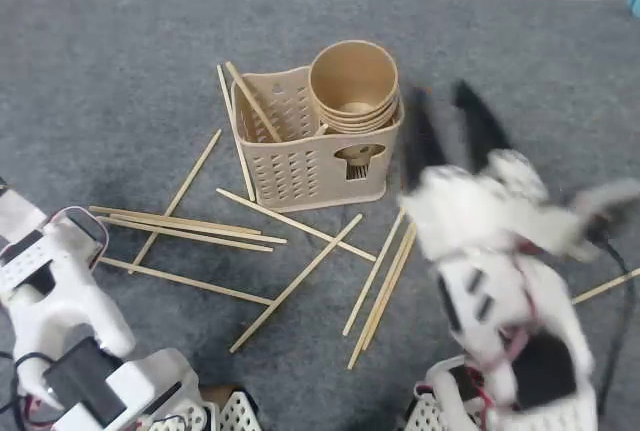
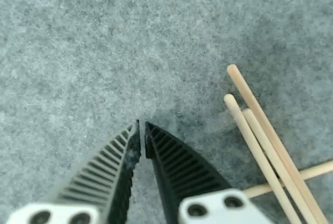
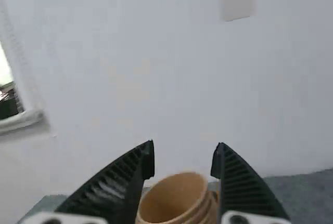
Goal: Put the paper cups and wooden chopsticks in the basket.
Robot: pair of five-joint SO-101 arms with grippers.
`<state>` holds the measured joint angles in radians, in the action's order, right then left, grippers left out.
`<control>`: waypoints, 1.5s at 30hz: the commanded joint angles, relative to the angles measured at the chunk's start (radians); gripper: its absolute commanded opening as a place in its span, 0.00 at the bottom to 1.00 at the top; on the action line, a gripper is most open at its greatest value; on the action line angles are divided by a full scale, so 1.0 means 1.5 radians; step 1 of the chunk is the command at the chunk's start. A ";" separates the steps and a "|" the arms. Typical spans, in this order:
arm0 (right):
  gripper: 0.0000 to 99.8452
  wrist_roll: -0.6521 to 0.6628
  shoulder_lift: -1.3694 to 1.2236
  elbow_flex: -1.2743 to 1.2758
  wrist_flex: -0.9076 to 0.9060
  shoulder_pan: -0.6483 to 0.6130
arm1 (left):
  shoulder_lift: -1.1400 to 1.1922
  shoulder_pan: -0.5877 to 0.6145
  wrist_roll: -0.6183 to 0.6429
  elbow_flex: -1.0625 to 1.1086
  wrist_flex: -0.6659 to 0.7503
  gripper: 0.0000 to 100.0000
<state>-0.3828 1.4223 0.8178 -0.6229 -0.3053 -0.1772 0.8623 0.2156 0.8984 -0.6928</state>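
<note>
Left gripper (image 2: pixel 141 125), well left of the basket (image 1: pixel 300 176) and low over the grey carpet (image 2: pixel 78 37), has its jaws pinched almost together on nothing, beside the ends of loose chopsticks (image 2: pixel 260 135). More chopsticks lie scattered left of and in front of the basket. A few stand inside it, next to the stacked paper cups (image 1: pixel 353 81). Right gripper (image 1: pixel 450 116), just right of the basket, is partly open and empty. The cups look done; most chopsticks are yet to be put in.

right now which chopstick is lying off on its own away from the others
The chopstick at the high view's right edge, past the right arm. All others crowd around the basket or stand in it.
</note>
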 commanded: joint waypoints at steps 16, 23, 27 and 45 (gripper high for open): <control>0.19 0.003 -0.069 0.120 -0.341 0.547 | 0.001 -0.003 0.001 -0.026 0.013 0.01; 0.19 0.091 -0.252 0.143 -0.252 0.698 | 0.001 -0.003 0.001 -0.026 0.013 0.01; 0.19 0.091 -0.378 0.155 -0.118 0.776 | 0.001 -0.003 0.001 -0.026 0.013 0.01; 0.19 0.035 -0.799 0.033 0.193 0.839 | 0.001 -0.002 0.001 -0.026 0.013 0.01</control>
<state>-0.2831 0.2839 0.9927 -0.3575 0.9206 -0.1772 0.8623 0.2156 0.8984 -0.6928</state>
